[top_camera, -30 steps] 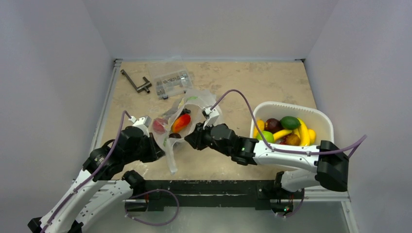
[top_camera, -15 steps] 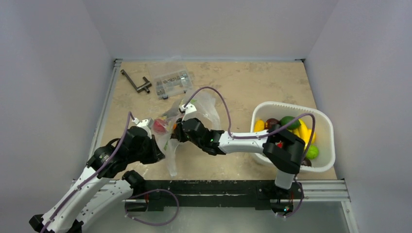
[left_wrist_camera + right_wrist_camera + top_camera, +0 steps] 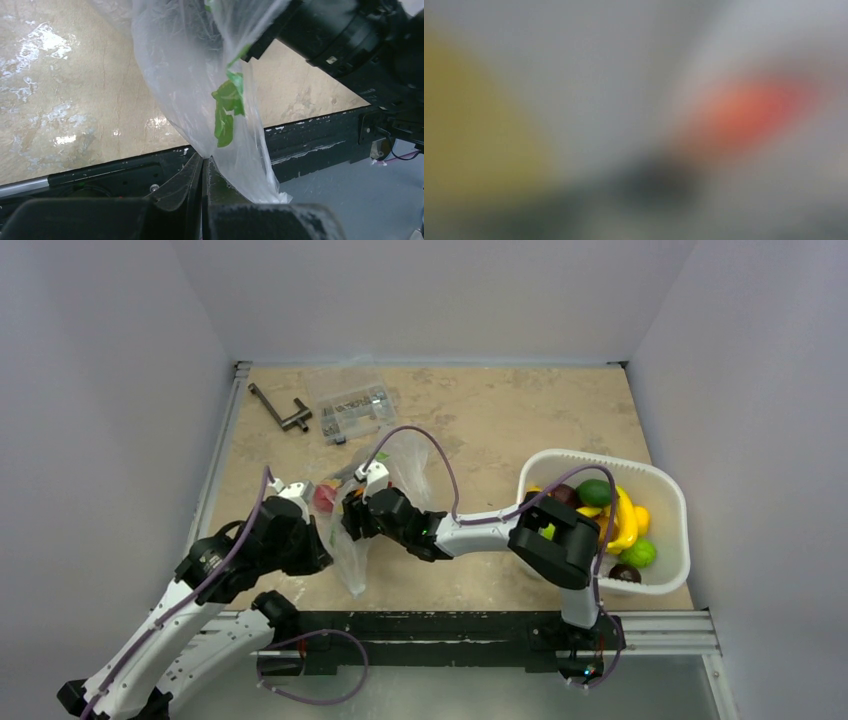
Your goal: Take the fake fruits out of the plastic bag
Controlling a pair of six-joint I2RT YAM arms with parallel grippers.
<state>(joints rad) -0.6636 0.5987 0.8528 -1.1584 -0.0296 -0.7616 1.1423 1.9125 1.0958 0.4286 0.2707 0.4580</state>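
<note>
The clear plastic bag [image 3: 352, 558] with green leaf print hangs between my two grippers at the table's near left. My left gripper [image 3: 322, 545] is shut on the bag's film; the left wrist view shows the jaws pressed together on the bag [image 3: 200, 75] at the gripper tip [image 3: 203, 161]. My right gripper [image 3: 352, 516] reaches into the bag's mouth, and its fingers are hidden. A red round fruit [image 3: 324, 496] shows in the bag beside it. The right wrist view is fully blurred, with an orange-red blob [image 3: 749, 110] and a yellow patch [image 3: 469, 130]. The grape bunch is hidden.
A white basket [image 3: 672, 490] at the right holds a banana, green pieces and dark fruits. A clear compartment box [image 3: 352, 408] and a black metal tool [image 3: 282, 412] lie at the far left. The black table rail [image 3: 320, 145] runs along the near edge.
My right gripper has moved down from the bag's mouth into the bag, covering the orange-red fruit. The left gripper has kept its hold on the bag.
</note>
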